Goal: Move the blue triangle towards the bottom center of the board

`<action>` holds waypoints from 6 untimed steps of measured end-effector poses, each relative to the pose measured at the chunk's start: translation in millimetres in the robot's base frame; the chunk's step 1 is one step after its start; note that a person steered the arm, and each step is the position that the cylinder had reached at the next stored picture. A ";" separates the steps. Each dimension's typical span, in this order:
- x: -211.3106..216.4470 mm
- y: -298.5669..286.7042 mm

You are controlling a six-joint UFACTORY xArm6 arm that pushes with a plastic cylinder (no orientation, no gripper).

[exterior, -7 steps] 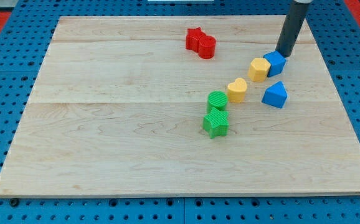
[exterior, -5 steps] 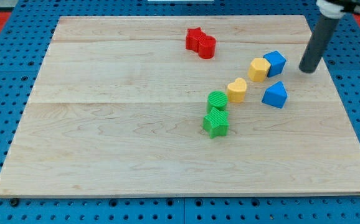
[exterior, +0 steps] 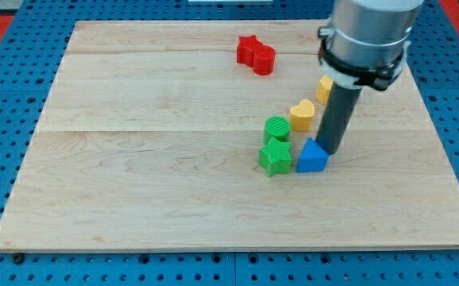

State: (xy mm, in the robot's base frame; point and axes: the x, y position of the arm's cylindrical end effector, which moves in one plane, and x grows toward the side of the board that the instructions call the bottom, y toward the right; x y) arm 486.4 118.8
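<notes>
Across the frame lies the wooden board (exterior: 134, 175), and the arm's grey body (exterior: 366, 36) fills the upper right, hiding whatever sits behind it. No gripper here, only a rod: my tip (exterior: 329, 151) touches the blue triangle's (exterior: 311, 157) upper right side, right of centre. Just left stands the green star (exterior: 275, 157), with a green round block (exterior: 277, 128), yellow heart (exterior: 302, 115), and a partly hidden yellow block (exterior: 325, 87) above; red blocks (exterior: 256, 54) sit far up. Best push down-left, I'd say, steering below the star.
</notes>
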 end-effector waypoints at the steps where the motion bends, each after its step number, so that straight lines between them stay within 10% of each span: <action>1: 7.8 -26.2; 6: 69.8 -60.3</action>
State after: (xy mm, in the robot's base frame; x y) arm 556.1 58.5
